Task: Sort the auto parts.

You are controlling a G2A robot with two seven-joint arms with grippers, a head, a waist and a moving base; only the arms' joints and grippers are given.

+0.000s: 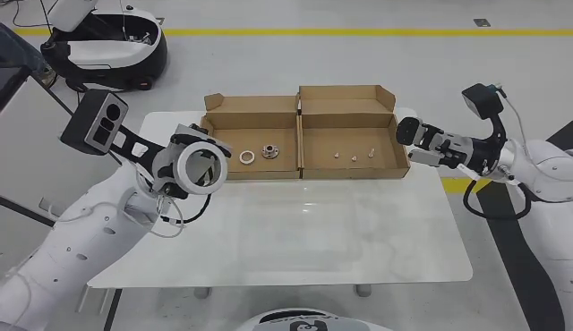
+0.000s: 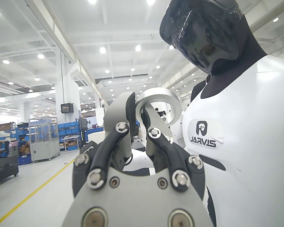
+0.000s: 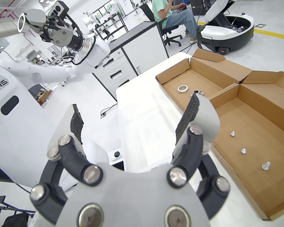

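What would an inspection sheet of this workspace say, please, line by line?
surface: white table, with the left box and the right box open side by side at its far edge.
job's things: large metal ring in the left claw; small ring and flanged part in the left box; three small bolts in the right box.
clutter: nothing seen.
claws: left claw shut on the large metal ring, held up above the table's left side; right claw open and empty, beside the right box.
cables: thin cables at the left arm's wrist; black cable under the right arm.
surroundings: wheeled robot and yellow floor line behind the table.
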